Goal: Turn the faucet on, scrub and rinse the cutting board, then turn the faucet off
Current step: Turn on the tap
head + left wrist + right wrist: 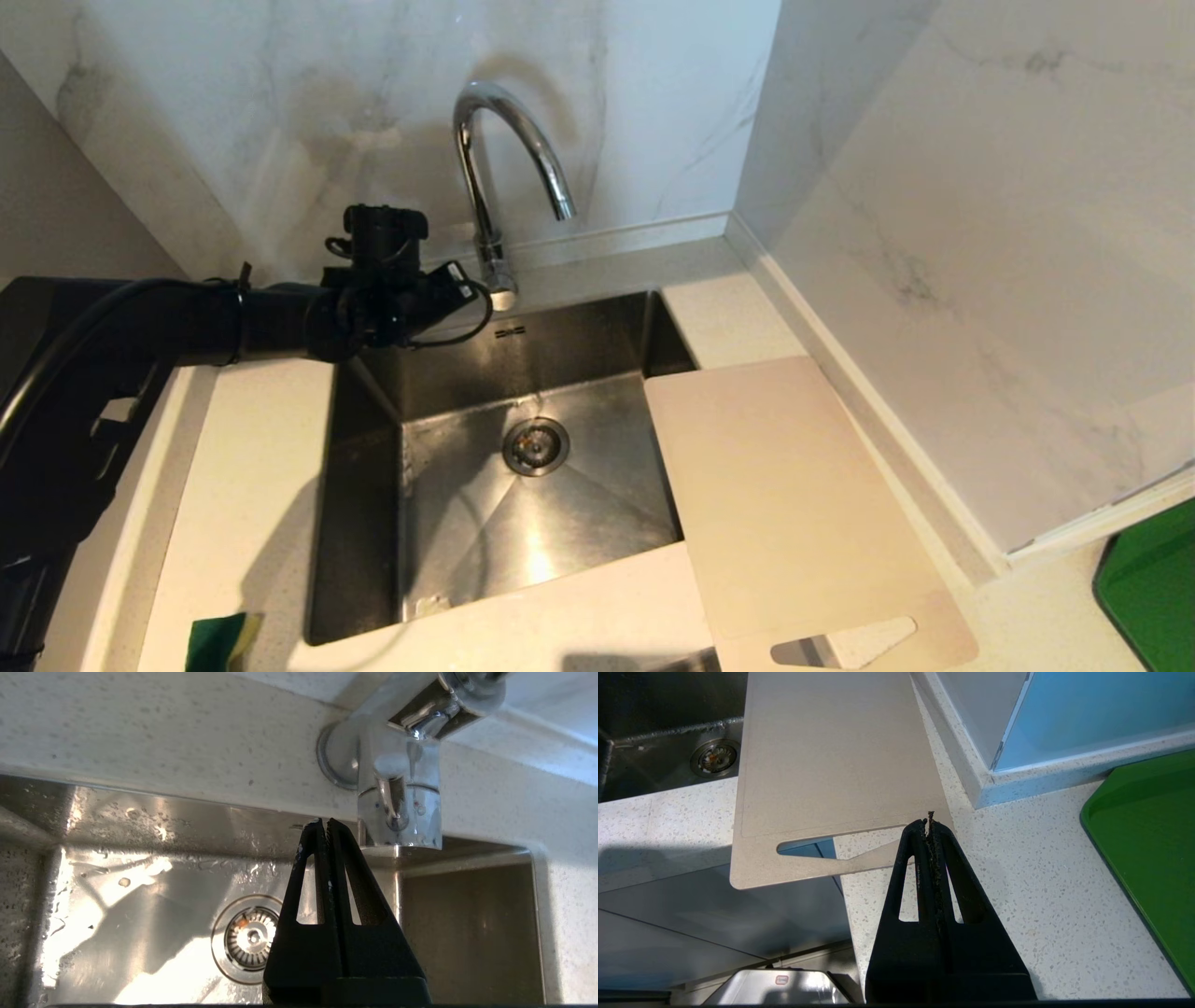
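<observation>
Now the left gripper, fingers pressed together and empty, hovers just beside the chrome faucet base behind the steel sink; the beige cutting board lies across the sink's right rim; the right gripper, clenched, hangs near its handle slot

Speckled white desk carrying a sunken steel sink, cutting board lying across its right rim, green-yellow sponge sitting front left, green tray resting far right

White marble walls meeting in corner, pale speckled countertop, steel sink
</observation>
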Controlling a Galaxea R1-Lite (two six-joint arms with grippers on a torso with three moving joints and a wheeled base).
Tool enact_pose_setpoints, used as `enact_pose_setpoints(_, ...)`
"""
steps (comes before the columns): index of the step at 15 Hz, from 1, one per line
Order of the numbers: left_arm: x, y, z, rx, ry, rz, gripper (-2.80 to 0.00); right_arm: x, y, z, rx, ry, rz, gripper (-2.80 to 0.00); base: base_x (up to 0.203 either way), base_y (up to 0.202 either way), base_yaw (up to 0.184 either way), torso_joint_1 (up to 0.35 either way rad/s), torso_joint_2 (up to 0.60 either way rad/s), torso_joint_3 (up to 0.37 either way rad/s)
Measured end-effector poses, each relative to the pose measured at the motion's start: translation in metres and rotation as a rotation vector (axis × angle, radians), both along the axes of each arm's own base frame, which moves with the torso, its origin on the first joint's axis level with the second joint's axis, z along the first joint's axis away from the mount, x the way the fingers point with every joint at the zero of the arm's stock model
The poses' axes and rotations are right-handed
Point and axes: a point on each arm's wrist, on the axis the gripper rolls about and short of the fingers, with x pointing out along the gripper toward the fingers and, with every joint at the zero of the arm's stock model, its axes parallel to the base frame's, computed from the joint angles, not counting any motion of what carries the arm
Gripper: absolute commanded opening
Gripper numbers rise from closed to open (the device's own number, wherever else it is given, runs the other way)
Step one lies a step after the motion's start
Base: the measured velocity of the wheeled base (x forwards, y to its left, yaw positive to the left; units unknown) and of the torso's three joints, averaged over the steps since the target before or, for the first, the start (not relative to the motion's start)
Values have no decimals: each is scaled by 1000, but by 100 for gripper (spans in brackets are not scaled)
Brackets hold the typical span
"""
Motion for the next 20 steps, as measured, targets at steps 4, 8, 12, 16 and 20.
enact_pose_setpoints(4, -1, 0, 1, 1, 4, 0, -280, 0, 0, 0, 0, -1, 0, -280, 0, 0, 0, 0, 0, 0)
enact_pose_setpoints(8, -2, 0, -3, 14, 39, -4, -280, 0, 0, 0, 0, 0, 0, -280, 0, 0, 0, 0, 0, 0)
enact_pose_setpoints(12, -3, 0, -5, 20, 59, -9, 0, 0, 0, 0, 0, 0, 0, -280, 0, 0, 0, 0, 0, 0)
enact_pose_setpoints(16, -7, 1, -2, 3, 85, -46, 0, 0, 0, 0, 1, 0, 0, -280, 0, 0, 0, 0, 0, 0)
enact_pose_setpoints(20, -12, -1, 9, -46, 58, -56, 0, 0, 0, 0, 0, -1, 0, -280, 0, 0, 0, 0, 0, 0)
